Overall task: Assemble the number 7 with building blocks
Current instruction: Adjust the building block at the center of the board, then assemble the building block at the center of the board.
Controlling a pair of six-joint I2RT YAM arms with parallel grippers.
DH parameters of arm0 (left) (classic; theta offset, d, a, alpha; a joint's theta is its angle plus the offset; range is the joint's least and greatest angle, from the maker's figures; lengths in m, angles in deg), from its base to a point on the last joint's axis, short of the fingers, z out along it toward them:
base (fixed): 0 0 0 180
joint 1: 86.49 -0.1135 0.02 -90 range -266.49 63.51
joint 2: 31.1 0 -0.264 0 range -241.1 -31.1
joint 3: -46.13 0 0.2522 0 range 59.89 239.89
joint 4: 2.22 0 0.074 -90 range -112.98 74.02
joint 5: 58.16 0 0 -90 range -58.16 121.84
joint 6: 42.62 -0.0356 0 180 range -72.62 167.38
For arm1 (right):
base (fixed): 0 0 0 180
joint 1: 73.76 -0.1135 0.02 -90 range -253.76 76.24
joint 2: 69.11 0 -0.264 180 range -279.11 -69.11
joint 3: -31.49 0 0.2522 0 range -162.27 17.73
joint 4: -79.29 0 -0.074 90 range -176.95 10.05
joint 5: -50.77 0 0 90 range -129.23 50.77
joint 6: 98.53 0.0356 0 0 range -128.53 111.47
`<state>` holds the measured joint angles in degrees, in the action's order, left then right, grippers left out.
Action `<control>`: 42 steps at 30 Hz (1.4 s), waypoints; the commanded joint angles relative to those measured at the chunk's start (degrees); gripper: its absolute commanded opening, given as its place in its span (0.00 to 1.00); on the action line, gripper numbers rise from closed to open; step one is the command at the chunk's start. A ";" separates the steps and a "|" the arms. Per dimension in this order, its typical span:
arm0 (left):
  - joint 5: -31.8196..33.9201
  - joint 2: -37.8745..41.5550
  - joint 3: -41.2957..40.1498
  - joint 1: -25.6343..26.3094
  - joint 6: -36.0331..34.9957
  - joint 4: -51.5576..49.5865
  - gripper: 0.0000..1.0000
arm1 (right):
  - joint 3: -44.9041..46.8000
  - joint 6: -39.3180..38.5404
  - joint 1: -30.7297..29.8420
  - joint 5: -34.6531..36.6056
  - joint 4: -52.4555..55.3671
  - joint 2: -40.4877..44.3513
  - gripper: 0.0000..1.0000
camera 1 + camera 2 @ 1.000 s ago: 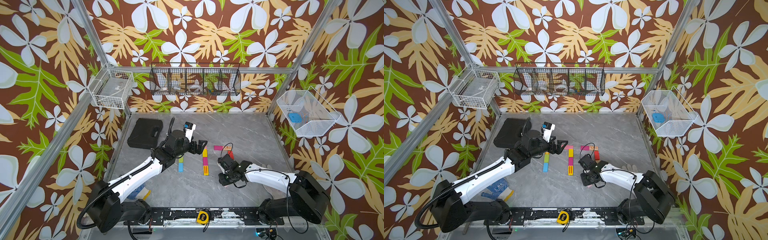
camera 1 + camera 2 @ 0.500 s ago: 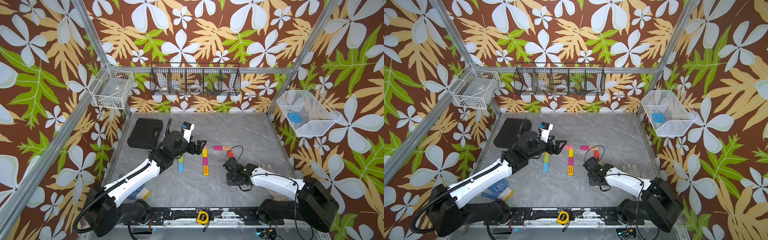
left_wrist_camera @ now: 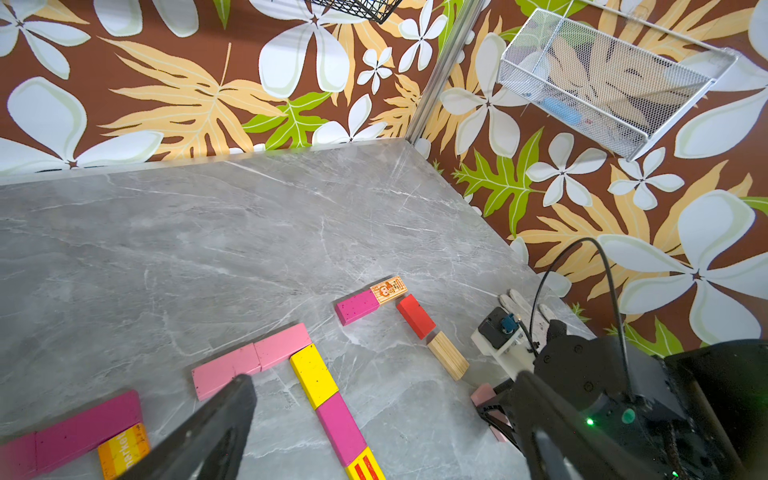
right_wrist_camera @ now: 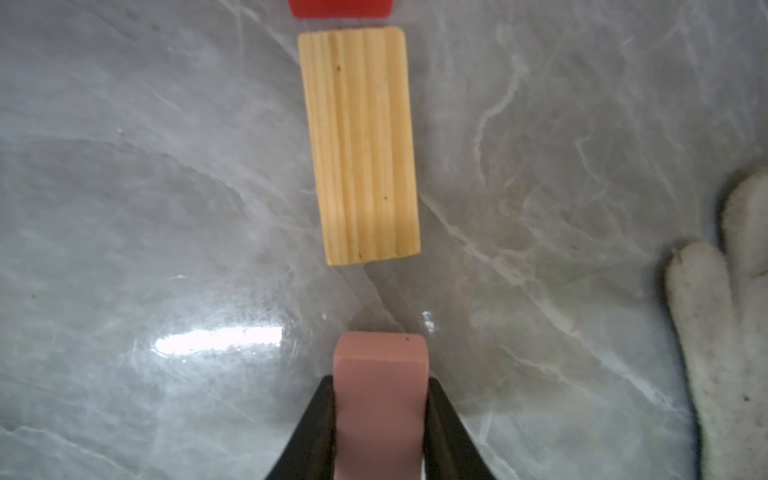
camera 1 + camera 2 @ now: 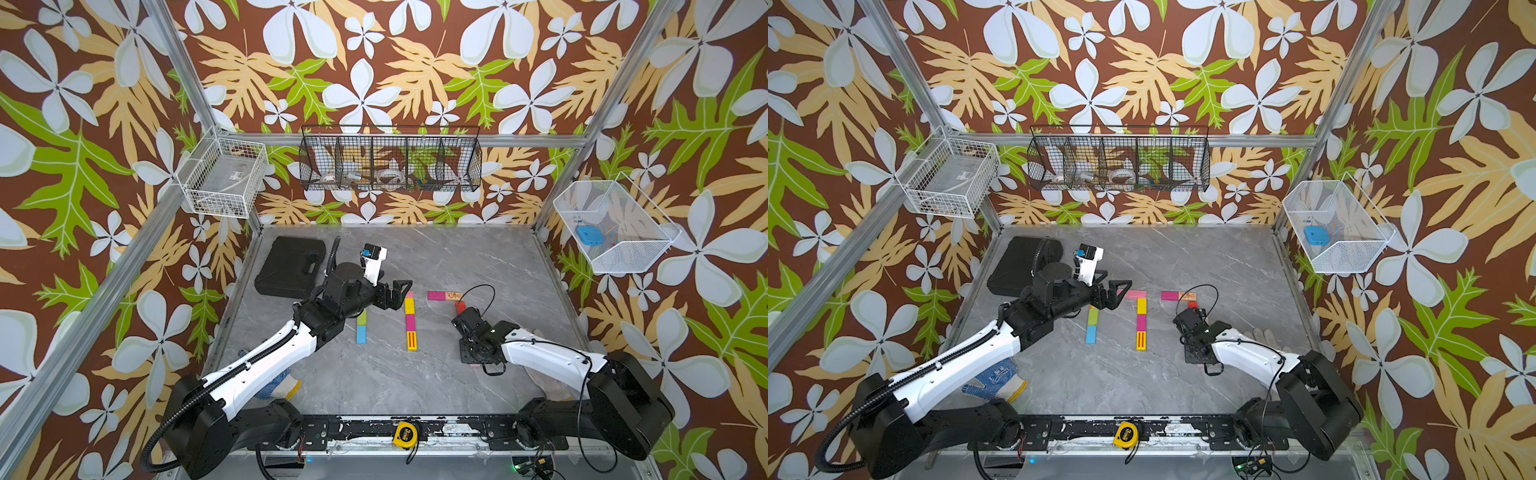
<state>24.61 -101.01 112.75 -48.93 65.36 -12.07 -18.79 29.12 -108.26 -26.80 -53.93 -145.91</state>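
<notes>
Right pincer [image 4: 380, 384] clamped on pink block [image 4: 380, 359], wood block [image 4: 359, 145] just ahead, in line: probably extending the 7's stroke. Left pincer [image 5: 397, 293] released, empty

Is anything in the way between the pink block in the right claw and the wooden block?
Nothing visible: only bare table separates the pink block in the right gripper from the wooden block. The white glove lies off to the side.
</notes>
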 commanded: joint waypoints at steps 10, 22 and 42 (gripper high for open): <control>0.18 -0.50 0.32 -0.13 -0.35 1.60 0.98 | -0.34 -2.98 1.37 1.14 -0.26 0.67 0.41; -0.16 0.29 -0.05 -0.12 -0.08 2.01 0.98 | 3.30 6.26 0.58 -2.44 2.48 10.04 0.67; -0.63 1.53 -0.79 -0.12 -0.09 3.06 0.98 | 8.58 14.10 1.01 -4.65 4.82 13.34 0.21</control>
<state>24.26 -99.79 111.94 -48.93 65.38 -11.05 -10.02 42.50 -107.41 -33.16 -48.82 -131.72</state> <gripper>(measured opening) 0.978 0.221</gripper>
